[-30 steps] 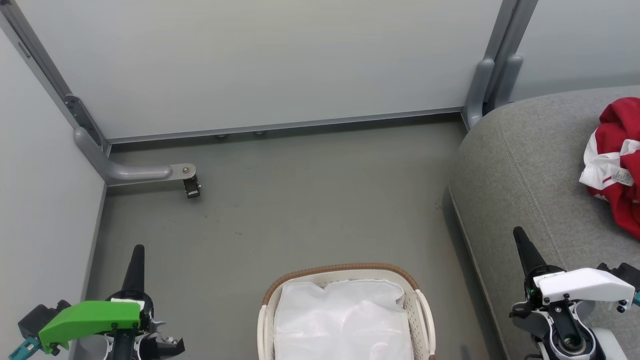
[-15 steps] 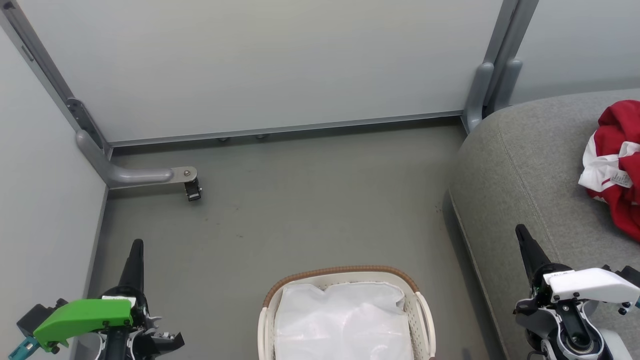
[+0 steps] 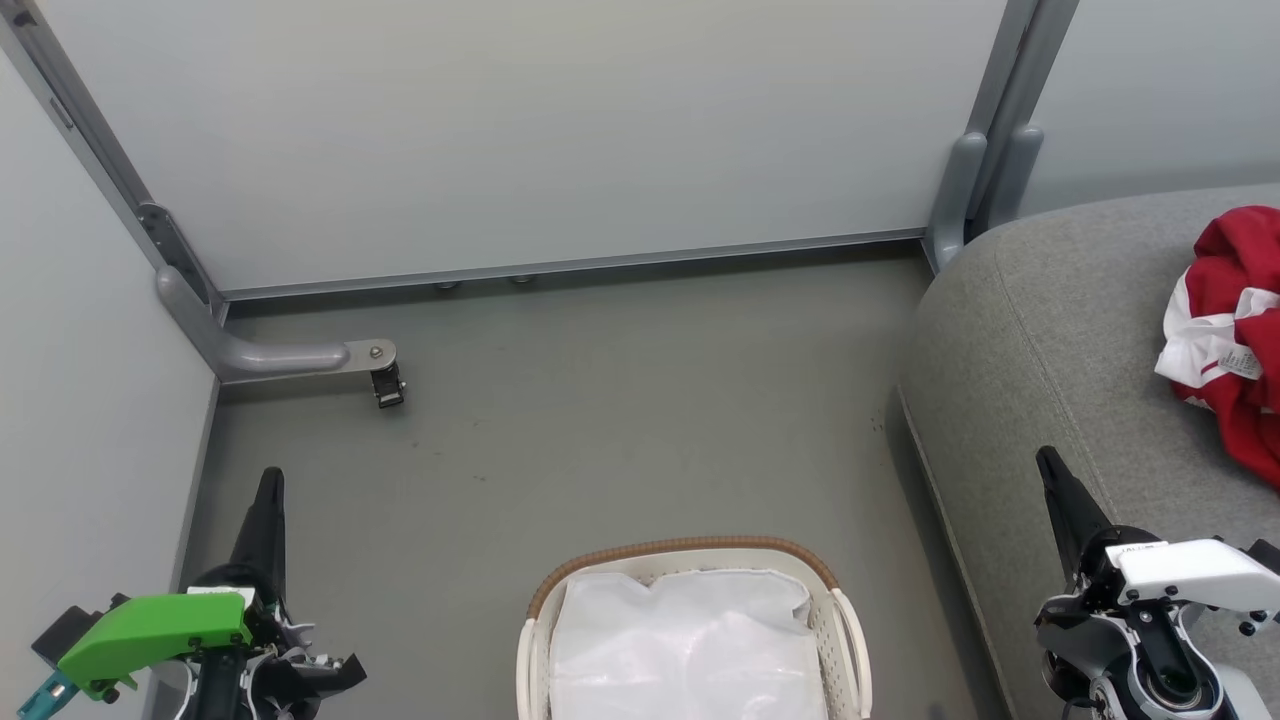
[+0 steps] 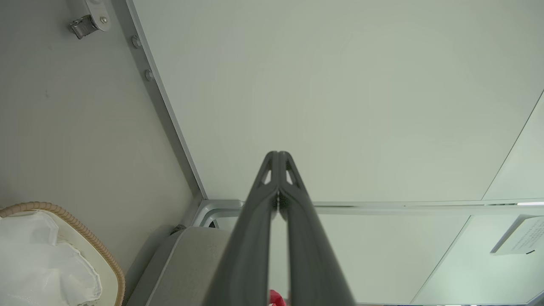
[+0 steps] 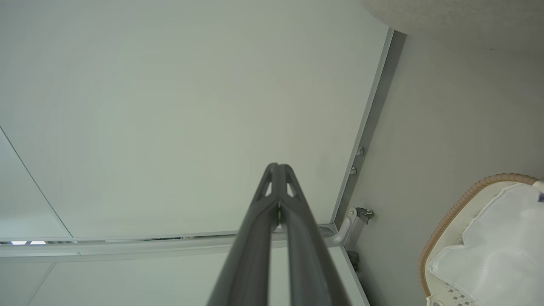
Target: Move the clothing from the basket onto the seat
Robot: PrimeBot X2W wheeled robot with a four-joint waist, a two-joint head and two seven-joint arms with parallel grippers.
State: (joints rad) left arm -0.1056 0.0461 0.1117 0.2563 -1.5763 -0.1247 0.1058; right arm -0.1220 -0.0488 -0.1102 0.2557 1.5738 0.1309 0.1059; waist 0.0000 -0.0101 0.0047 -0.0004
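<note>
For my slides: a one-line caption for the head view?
Red clothing on the grey seat, white liner in the basket, left claw and right claw shut.

One basket, one liner sheet — one seat, one clothing heap.

Red clothing heaped on grey seat

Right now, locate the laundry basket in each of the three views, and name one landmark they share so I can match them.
Head view: the basket sits at bottom centre, cut off by the lower edge.
Left wrist view: the basket is in the lower left corner, brown rim curving.
Right wrist view: the basket is at the lower right edge.
Shared landmark: the metal bracket on the floor by the wall.
</note>
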